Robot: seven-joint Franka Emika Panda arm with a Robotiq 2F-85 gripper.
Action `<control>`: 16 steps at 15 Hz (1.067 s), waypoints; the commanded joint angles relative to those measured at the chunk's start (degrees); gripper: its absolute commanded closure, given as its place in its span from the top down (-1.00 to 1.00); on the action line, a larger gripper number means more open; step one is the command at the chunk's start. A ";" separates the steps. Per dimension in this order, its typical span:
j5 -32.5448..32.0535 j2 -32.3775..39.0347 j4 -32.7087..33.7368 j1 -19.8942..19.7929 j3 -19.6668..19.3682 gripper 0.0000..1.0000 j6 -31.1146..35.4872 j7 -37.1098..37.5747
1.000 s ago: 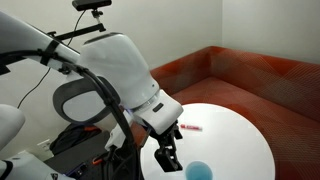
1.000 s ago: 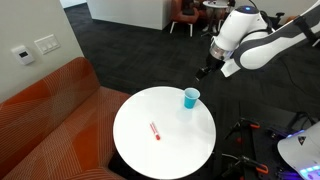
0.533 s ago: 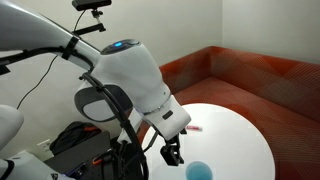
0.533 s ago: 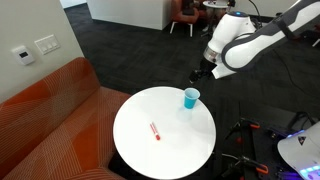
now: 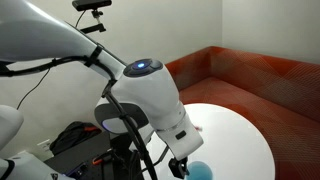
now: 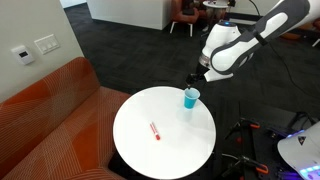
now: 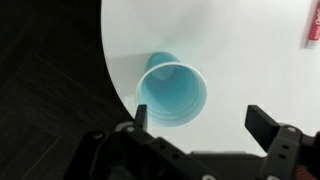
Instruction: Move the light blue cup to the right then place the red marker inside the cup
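The light blue cup (image 7: 171,92) stands upright near the edge of the round white table (image 7: 240,50). It also shows in both exterior views (image 5: 201,171) (image 6: 190,97). My gripper (image 7: 198,120) is open and hovers just above the cup; one finger sits at the cup's rim, the other is off to the side over bare table. In an exterior view the gripper (image 6: 195,76) hangs just beyond the cup. The red marker (image 6: 154,130) lies flat near the table's middle, apart from the cup; its end shows at the wrist view's edge (image 7: 313,30).
An orange-red sofa (image 6: 50,110) curves around the table's far side. Dark carpet (image 7: 50,90) lies beyond the table edge beside the cup. Equipment and cables (image 5: 75,145) stand by the robot base.
The arm has swung down and toward the cup; the gripper now hangs right over it. Cup and marker have not moved.
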 commanded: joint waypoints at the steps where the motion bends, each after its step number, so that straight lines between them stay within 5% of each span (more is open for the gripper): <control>1: 3.99 4.52 1.87 0.96 0.14 1.00 4.39 -1.45; 10: 9.64 15.05 6.01 -2.98 7.32 1.00 16.05 -2.68; 15: 9.43 19.84 9.64 -2.37 6.58 1.00 15.29 -2.41; 16: 9.24 20.57 10.24 -2.36 6.54 0.50 15.28 -2.53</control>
